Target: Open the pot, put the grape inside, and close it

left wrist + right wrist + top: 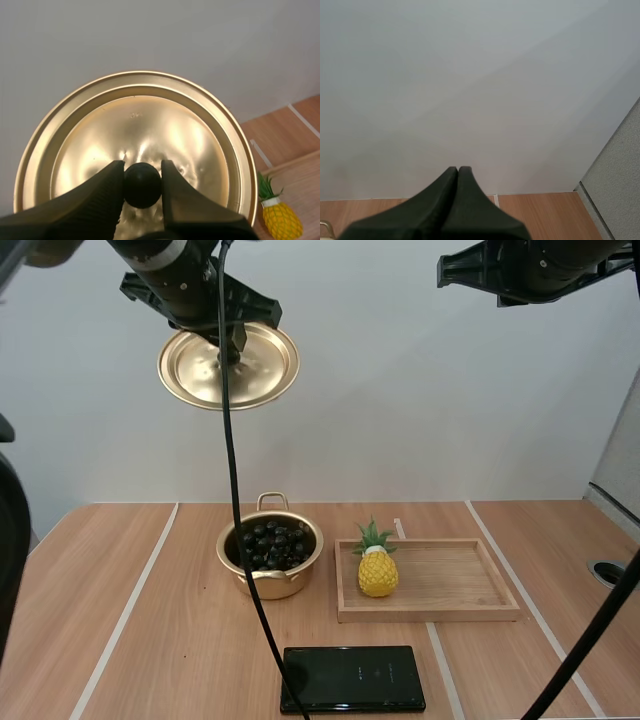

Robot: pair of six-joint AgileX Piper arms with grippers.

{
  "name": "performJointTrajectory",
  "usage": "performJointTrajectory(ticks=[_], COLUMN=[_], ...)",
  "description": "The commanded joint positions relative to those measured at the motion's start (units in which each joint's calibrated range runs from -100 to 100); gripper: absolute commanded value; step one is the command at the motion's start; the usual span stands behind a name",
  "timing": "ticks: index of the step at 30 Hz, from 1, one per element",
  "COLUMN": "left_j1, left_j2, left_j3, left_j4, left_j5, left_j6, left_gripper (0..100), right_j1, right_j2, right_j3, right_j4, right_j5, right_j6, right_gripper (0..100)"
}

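Observation:
A gold pot stands on the table with a bunch of dark grapes inside it. High above it, my left gripper is shut on the black knob of the gold lid, which hangs tilted with its underside toward the wall. In the left wrist view both fingers pinch the knob against the lid. My right gripper is raised at the upper right, shut on nothing, its fingers lying together as one wedge.
A wooden tray lies right of the pot with a toy pineapple on its left end, seen beside the lid as the pineapple. A black phone-like slab lies near the table's front edge.

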State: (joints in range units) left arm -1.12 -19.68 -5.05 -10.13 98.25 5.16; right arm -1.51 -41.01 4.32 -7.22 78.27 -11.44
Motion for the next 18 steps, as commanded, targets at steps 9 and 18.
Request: performJointTrajectory(ticks=[9, 18], left_j1=[-0.02, -0.02], left_j2=[1.4, 1.4], left_j3=[15.0, 26.5], left_j4=[-3.4, -6.0], left_j5=[-8.4, -15.4], left_j6=[4.3, 8.9], left_gripper=[0, 0], right_j1=[-0.2, -0.2], right_j2=[-0.9, -0.9], right_j3=[-0.4, -0.4], right_j4=[-0.4, -0.3], right_j5=[0.2, 1.7], right_j6=[0.0, 0.0], right_gripper=[0, 0])
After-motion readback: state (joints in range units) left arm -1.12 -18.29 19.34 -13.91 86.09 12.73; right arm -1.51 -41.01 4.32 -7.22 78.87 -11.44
